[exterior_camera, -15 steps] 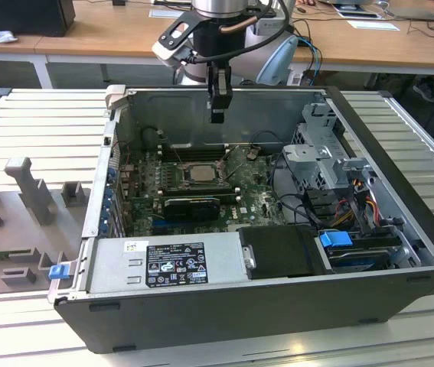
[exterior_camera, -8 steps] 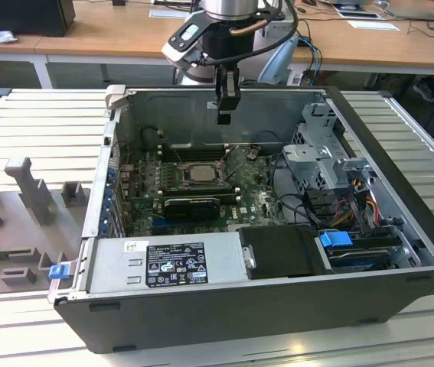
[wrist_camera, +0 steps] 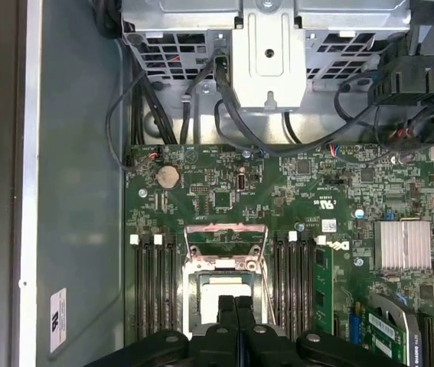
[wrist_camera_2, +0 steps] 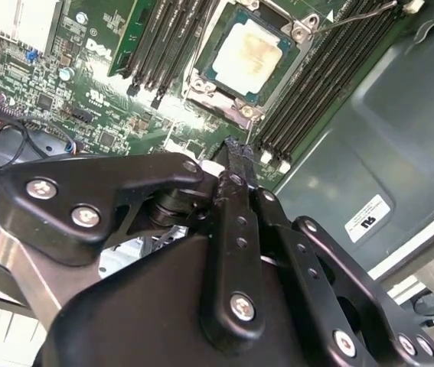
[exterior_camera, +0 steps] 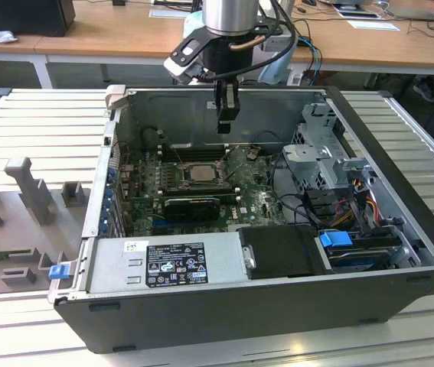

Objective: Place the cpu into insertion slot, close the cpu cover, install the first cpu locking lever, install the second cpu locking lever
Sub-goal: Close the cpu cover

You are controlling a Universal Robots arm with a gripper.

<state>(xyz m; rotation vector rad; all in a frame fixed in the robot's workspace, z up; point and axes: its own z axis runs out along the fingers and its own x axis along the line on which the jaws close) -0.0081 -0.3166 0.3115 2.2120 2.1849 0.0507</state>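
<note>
The cpu (wrist_camera_2: 249,53), a pale square chip with a green rim, lies in the insertion slot (wrist_camera_2: 215,93) on the motherboard inside the open computer case. In the exterior view the cpu (exterior_camera: 198,173) sits below my gripper (exterior_camera: 226,122), which hangs above it with its black fingers shut on nothing. In the first wrist view the fingertips (wrist_camera: 236,303) cover part of the chip (wrist_camera: 223,284). The cpu cover (wrist_camera: 226,246), a silver frame plate, looks tilted up off the socket on the drive-cage side. A thin wire lever (wrist_camera_2: 354,14) stands free beside the socket.
Black memory slots (wrist_camera: 154,283) flank the socket on both sides. A metal drive cage (wrist_camera: 269,53) with cables, a finned heat sink (wrist_camera: 404,245) and the power supply (exterior_camera: 174,264) crowd the case. Grey fixtures (exterior_camera: 29,187) stand at the exterior view's left.
</note>
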